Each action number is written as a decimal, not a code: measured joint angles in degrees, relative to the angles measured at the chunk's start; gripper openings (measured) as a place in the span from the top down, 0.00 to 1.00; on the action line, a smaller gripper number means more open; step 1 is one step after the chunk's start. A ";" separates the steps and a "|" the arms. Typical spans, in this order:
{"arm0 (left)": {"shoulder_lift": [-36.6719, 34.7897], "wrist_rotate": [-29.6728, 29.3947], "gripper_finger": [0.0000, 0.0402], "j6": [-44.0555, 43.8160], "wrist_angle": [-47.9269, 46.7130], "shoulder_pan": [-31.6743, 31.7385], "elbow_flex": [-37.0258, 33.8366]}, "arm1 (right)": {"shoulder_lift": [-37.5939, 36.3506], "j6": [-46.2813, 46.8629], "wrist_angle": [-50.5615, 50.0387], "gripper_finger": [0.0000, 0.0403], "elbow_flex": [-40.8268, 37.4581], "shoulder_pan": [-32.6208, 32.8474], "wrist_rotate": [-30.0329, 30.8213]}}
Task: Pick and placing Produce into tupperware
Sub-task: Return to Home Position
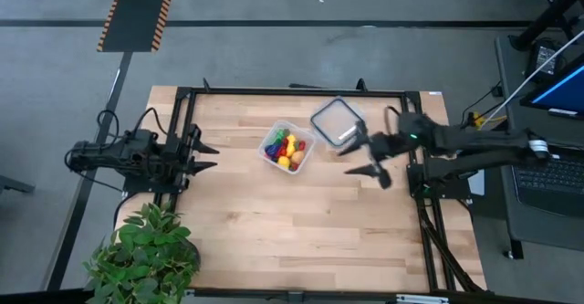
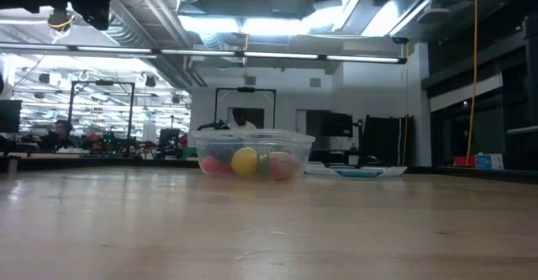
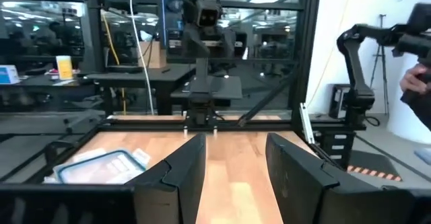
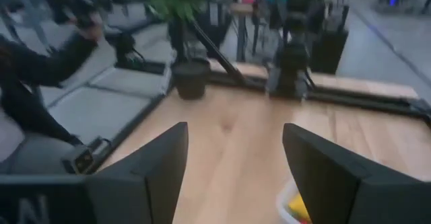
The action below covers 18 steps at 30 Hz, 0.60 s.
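The clear square tupperware (image 1: 288, 147) stands on the table a little behind its middle. It holds several small produce pieces, red, yellow and green (image 1: 285, 149). The low view shows it (image 2: 252, 152) with a yellow piece (image 2: 245, 161) at its front wall. My right gripper (image 1: 358, 161) is open and empty just right of the tub. A corner of the tub with a yellow piece shows in the right wrist view (image 4: 294, 207). My left gripper (image 1: 208, 156) is open and empty at the table's left edge.
A flat clear lid with a greyish-blue rim (image 1: 336, 121) lies behind and right of the tub; it also shows in the left wrist view (image 3: 101, 165). A leafy potted plant (image 1: 146, 254) stands at the near left corner. Bare wood lies in front of the tub.
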 joint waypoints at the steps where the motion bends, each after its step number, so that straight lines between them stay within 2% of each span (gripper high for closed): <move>1: -0.05 -0.49 0.63 0.22 -0.03 -0.32 0.00 | -2.99 0.29 1.89 0.39 -3.01 0.62 -0.01; 8: -0.03 -4.85 0.63 2.48 -2.95 -1.07 -0.03 | -20.26 0.88 11.13 0.39 -19.27 4.91 -0.02; 13: -0.33 -8.37 0.63 2.53 -5.43 -1.07 -0.04 | -27.16 2.18 11.27 0.39 -25.15 6.04 0.02; 18: -2.73 -8.56 0.63 2.31 -6.78 -1.07 -0.04 | -32.04 1.54 13.30 0.39 -30.00 6.29 0.04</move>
